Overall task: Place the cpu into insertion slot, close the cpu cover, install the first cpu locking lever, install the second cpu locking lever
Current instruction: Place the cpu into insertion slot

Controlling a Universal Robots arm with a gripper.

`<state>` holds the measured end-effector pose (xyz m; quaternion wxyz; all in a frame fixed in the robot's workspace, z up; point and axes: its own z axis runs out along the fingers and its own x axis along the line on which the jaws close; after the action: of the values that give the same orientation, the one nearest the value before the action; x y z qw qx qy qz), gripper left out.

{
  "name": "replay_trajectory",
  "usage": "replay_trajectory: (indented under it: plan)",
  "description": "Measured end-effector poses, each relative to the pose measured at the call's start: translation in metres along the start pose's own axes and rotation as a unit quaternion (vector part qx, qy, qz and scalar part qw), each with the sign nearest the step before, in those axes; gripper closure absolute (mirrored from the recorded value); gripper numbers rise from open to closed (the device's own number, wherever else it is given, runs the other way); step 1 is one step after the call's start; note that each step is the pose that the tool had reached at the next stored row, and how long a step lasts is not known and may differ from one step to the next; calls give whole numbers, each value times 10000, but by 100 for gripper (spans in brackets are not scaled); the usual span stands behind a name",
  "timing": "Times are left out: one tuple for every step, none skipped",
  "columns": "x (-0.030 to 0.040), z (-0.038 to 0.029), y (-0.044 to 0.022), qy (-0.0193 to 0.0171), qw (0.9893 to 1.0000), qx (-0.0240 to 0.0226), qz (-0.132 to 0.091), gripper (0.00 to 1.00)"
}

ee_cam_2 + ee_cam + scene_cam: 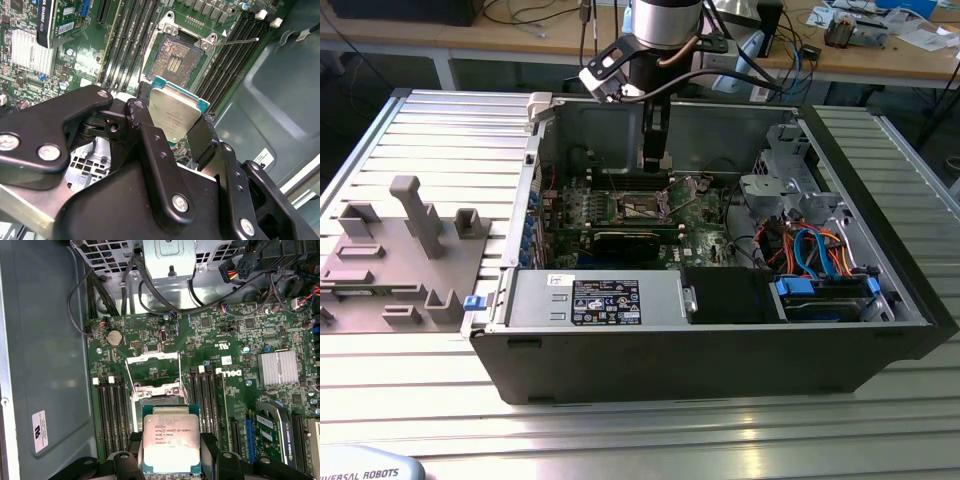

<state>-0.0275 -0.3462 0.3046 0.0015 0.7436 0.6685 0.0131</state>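
Note:
My gripper [171,452] is shut on the cpu [171,442], a flat square chip with a silvery top and green edge, clamped by two opposite sides between the black fingers [145,107]. The cpu [175,117] hangs above the green motherboard, close to the insertion slot [172,60], whose dark contact field lies bare. In the first wrist view the chip covers most of the insertion slot [159,399], and the cpu cover [150,357] stands flipped open beyond it. A thin locking lever [237,41] sticks out beside the socket. In the exterior view my gripper [655,165] reaches down into the case over the slot [642,207].
The open black computer case [720,350] lies on a ribbed metal table. Memory slots [112,415] flank the socket, a long black card [630,240] and a heatsink [277,367] sit nearby, cables [810,250] and a drive cage fill the exterior view's right. A grey fixture tray [390,270] lies outside.

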Motion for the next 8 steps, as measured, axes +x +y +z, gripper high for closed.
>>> replay_trajectory:
  plan:
    - [0, 0, 0, 0, 10000, 0, 0, 46]
    - [0, 1, 0, 0, 10000, 0, 0, 46]
    - [0, 1, 0, 0, 10000, 0, 0, 46]
    - [0, 2, 0, 0, 10000, 0, 0, 46]
    - [0, 2, 0, 0, 10000, 0, 0, 46]
    - [-1, 26, 0, 0, 10000, 0, 0, 46]
    - [-1, 53, -1, 0, 10000, 0, 0, 46]
    - [-1, 53, -1, 0, 10000, 0, 0, 46]
